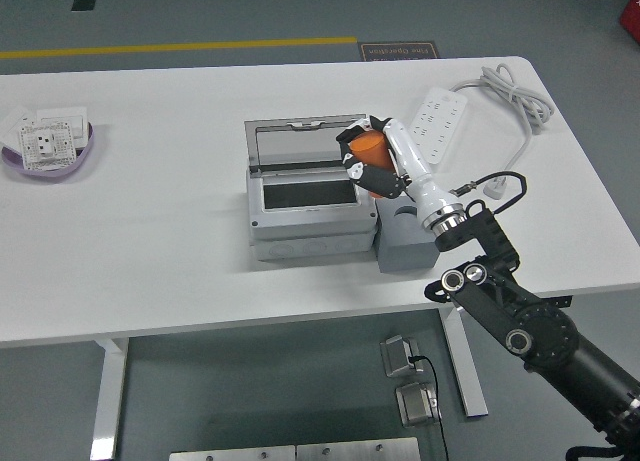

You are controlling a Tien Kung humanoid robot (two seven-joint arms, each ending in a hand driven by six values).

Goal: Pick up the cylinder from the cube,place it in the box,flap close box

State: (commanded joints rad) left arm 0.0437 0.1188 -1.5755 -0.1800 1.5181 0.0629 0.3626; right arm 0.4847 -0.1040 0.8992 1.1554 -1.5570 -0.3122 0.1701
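Head view: the right robot hand (372, 164) grasps the orange cylinder (371, 151) above the right edge of the grey box (308, 203).

Near the frame's centre the box sits on the white worktop (150, 231) with its clear flap lid (304, 144) raised. The grey cube (408, 239) stands touching the box's right side, its top bare. A white power strip (435, 124) lies at upper right, and a purple dish (50, 149) of white parts at far left.

The only lettering is on a dark floor sign (398, 50) beyond the tabletop's (180, 231) far edge, at about twelve o'clock; it appears upside down and too small to read. Nothing else carries legible print.
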